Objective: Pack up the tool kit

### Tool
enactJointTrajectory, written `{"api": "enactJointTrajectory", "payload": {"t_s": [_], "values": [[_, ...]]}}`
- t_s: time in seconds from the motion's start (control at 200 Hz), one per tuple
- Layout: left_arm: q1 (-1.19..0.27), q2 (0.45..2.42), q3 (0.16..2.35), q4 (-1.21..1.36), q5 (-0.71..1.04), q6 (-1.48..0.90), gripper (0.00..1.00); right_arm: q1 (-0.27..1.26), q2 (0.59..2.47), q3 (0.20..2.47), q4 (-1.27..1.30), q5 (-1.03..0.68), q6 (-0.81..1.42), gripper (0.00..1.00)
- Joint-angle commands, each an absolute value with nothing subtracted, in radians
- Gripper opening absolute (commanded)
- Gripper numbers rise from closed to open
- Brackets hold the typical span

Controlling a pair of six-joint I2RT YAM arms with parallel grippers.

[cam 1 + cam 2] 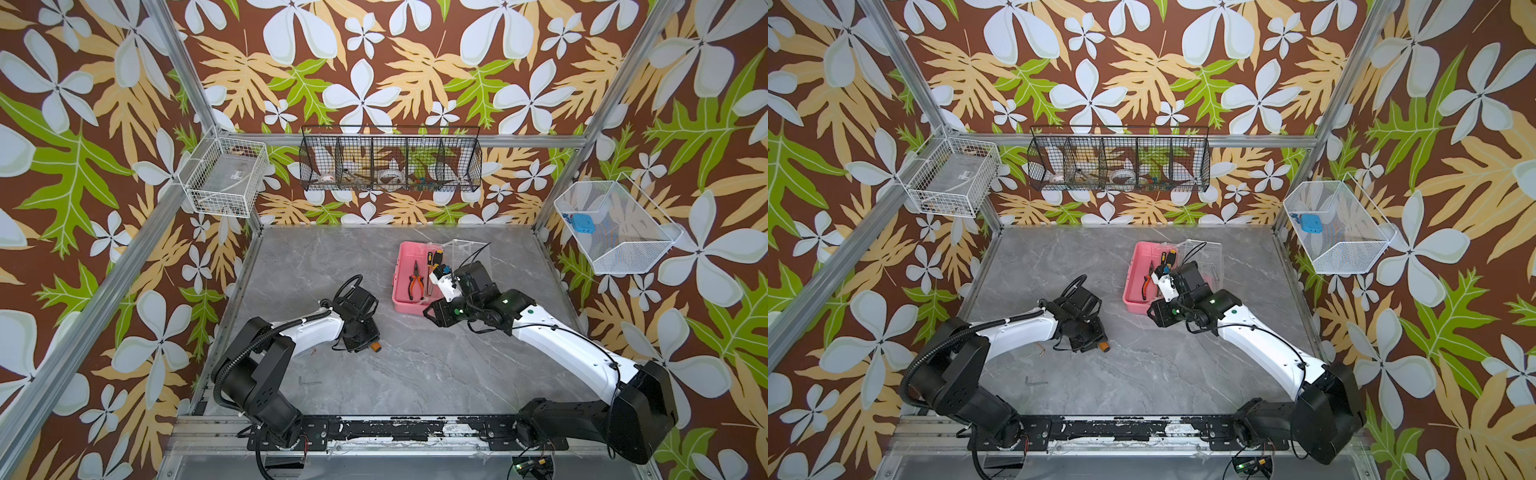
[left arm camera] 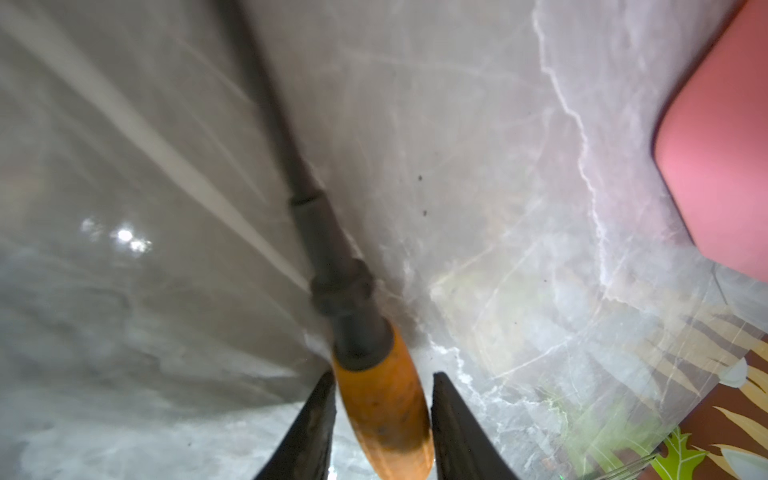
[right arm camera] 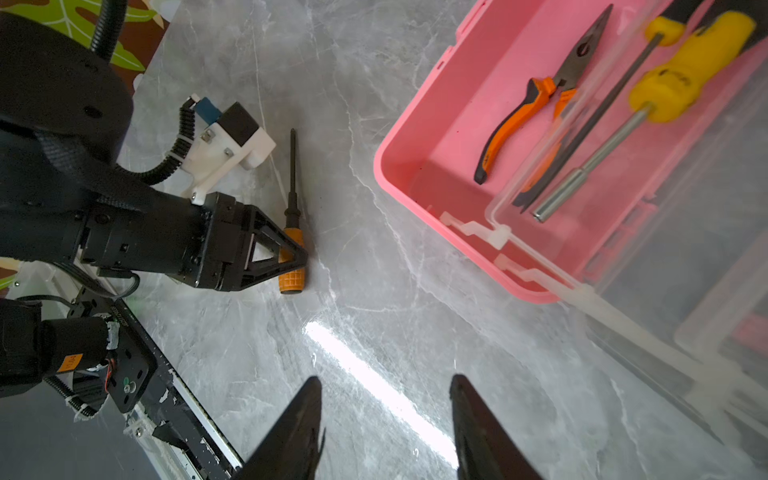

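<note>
Left pincer (image 2: 383,374) stands parted around orange screwdriver (image 2: 386,415); right pincer (image 3: 385,379) gapes empty; lettering on yellow screwdriver (image 3: 681,79) unreadable.

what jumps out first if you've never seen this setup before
The loud leaf-and-flower wallpaper on every wall hits first. Then comes the open pink case on the grey table, with pliers and yellow screwdrivers inside. Nearer the front, the left hand straddles an orange-handled screwdriver lying on the table.
</note>
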State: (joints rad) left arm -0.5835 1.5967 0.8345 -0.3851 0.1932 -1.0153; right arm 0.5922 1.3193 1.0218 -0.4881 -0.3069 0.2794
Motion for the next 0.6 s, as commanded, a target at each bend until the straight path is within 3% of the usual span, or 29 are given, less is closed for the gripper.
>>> {"api": "enactJointTrajectory", "payload": {"t_s": [0.0,0.105,0.185,0.355,0.455,0.596], "values": [[-0.581,1.603,0.85,-0.424,0.178,-0.997,0.48,0.61,1.33,1.016,-0.456,-0.313,0.276,0.5],[-0.58,1.59,0.89,-0.46,0.198,-0.974,0.49,0.617,1.338,1.016,-0.447,-0.316,0.278,0.5],[-0.569,1.551,0.946,-0.507,0.208,-0.952,0.43,0.636,1.342,1.02,-0.448,-0.302,0.275,0.5],[-0.493,1.463,1.104,-0.602,0.11,-0.885,0.4,0.73,1.345,0.999,-0.415,-0.268,0.287,0.49],[-0.41,1.469,1.11,-0.591,0.082,-0.849,0.31,0.798,1.353,0.99,-0.38,-0.248,0.298,0.4],[-0.338,1.566,1.065,-0.401,0.101,-0.852,0.2,0.854,1.439,1.0,-0.36,-0.193,0.297,0.17]]}}
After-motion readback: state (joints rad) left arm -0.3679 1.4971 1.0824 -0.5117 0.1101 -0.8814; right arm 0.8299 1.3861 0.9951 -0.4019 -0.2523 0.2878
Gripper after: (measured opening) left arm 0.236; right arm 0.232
